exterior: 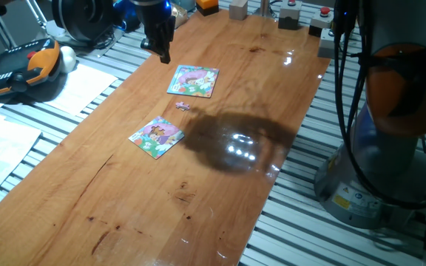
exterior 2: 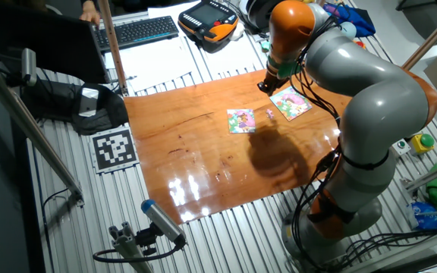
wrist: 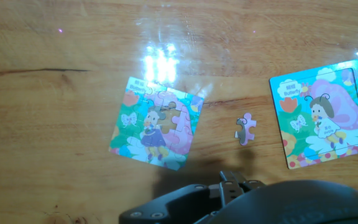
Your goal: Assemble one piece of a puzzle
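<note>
On the wooden table (exterior: 220, 185), between the two square boards, lay the piece (exterior: 183, 105), a tiny pinkish-purple jigsaw shape flat on the bare wood and touching neither board. From the hand view it (wrist: 246, 129) showed more than one knob and a small dark mark, too fine to read. In the other fixed view it (exterior 2: 269, 114) was only a speck.

The puzzle (exterior: 157, 137), with its purple, pink and yellow cartoon and pale green edges, sat turned at an angle nearer the table's middle. From the hand view its (wrist: 157, 123) seams were visible, and a brown notch near its upper middle appeared to be bare wood showing through, though glare just above made that hard to confirm. The other board (exterior: 193, 80), pink above and green-white below, lay beyond the piece toward the far end of the table; in the hand view its (wrist: 321, 114) right edge was just inside the frame.

The gripper (exterior: 160, 46) hung above the table's far left edge, well apart from the piece, holding nothing that could be seen. Its fingers were dark and small against the clutter, and the hand view showed the dark housing along the bottom; the fingers were shut together.

A broad shadow darkened the wood beside the puzzle.
</note>
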